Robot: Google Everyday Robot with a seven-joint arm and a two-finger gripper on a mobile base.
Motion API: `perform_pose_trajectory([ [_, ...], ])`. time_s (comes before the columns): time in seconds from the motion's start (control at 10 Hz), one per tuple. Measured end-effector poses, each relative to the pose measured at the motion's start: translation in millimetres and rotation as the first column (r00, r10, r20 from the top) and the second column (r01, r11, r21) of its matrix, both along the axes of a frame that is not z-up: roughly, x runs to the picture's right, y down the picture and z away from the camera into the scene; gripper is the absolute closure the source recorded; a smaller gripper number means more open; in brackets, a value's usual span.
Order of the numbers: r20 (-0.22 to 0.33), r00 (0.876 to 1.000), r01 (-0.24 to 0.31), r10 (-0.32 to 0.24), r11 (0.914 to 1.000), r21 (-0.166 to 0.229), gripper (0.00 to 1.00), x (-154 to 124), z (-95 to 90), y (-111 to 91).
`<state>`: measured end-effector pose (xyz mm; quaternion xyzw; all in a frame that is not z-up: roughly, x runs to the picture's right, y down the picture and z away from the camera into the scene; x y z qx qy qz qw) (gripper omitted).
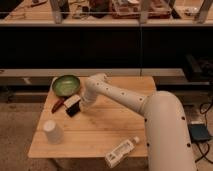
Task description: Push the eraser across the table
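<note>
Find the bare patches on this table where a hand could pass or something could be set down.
Free: table centre between cup and bottle; also the far right plank area. Crowded: far-left corner, where bowl, eraser, whitish block and gripper cluster.
</note>
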<state>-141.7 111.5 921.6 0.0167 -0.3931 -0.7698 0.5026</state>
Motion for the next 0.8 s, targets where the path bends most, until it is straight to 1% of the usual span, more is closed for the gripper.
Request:
perform_pose_trajectory([
  [0.2, 0.02, 1.0, -0.009, 0.008, 0.9998, 0.02, 1.0, -6, 3.1, -8],
  [0.3, 0.02, 1.0, -0.004, 0.003, 0.9998, 0.017, 1.0, -10, 7.1, -9],
  [0.5, 0.008, 1.0, 0.006, -0.006, 1.0, 0.002, 1.0, -12, 15.7, -9],
  [0.6, 0.003, 1.0, 0.008, -0.008, 1.0, -0.001, 1.0, -11, 16.9, -10],
  [0.7, -0.014, 1.0, 0.016, -0.016, 0.9999, 0.0, 1.0, -7, 15.1, -11],
  [0.8, -0.03, 0.999, 0.011, -0.011, 0.9999, 0.007, 1.0, -2, 10.8, -15],
])
